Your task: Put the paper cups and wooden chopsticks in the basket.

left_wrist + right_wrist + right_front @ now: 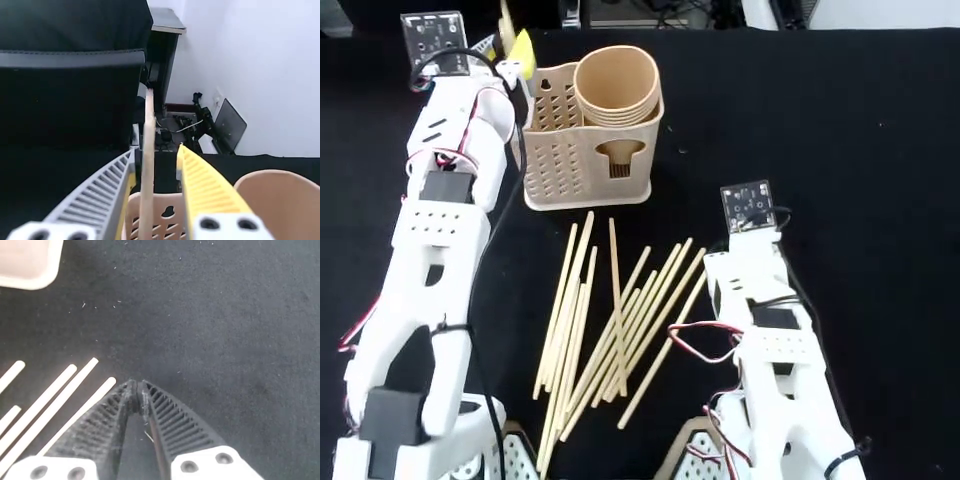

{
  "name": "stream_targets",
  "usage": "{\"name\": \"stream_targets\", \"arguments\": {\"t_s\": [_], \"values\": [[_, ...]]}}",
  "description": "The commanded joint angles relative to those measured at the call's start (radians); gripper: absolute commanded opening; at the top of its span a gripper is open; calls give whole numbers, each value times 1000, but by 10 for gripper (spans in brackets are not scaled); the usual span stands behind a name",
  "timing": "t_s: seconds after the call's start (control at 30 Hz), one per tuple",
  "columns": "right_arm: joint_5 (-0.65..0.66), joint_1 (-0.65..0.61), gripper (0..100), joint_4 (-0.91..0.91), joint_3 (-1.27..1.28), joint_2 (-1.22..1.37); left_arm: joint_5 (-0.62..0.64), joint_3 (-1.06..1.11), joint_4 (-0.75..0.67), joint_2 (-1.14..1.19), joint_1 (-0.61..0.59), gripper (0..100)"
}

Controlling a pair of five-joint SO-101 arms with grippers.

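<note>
At the far left of the black cloth, the left arm stretches from the near edge straight towards the far side. Its wrist ends just left of the basket. We see the left gripper with its grey and yellow jaws parted wider than the single chopstick that stands upright between them. The stick lies close against the grey finger, with a clear gap on the yellow finger's side. Its lower end drops out of sight by the basket's perforated wall, so we cannot tell whether it rests inside.

The basket stands at the far middle of the cloth. The stacked cups sit nested in its right compartment, mouths up, rising above the rim.

Nearer to us, in the middle of the cloth, the loose chopsticks lie flat in a fanned pile. They run from near left to far right, and some overlap.

To the right of the pile, the right arm comes up from the near edge and points towards the far side. The right gripper has its dark jaws closed, tip against tip, with nothing between them. It sits low over bare cloth, just right of the nearest chopstick ends, and we cannot tell whether it touches the cloth.
</note>
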Motion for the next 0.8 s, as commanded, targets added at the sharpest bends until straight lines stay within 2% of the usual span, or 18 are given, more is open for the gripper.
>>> {"name": "stream_targets", "arguments": {"t_s": [0.0, 0.1, 0.23, 0.33, 0.43, 0.53, 0.63, 0.77], "values": [[0, -11, 20, -21, -4, -21, 8, -10, 48, -132, -4, 141], [0, -11, 20, -21, -4, -21, 3, -1, 143, -241, -8, 141], [0, -11, 20, -21, -4, -21, -2, -1, 465, -379, -12, 141], [0, -11, 20, -21, -4, -21, -2, 22, 712, -394, -4, 141], [0, -11, 20, -21, -4, -21, -3, 48, 861, -370, -2, 145], [0, -11, 20, -21, -4, -21, -3, 81, 939, -308, 41, 149], [0, -11, 20, -21, -4, -21, -3, 156, 971, -215, 116, 198], [0, -11, 20, -21, -4, -21, -54, 259, 853, -75, 162, 225]]}}
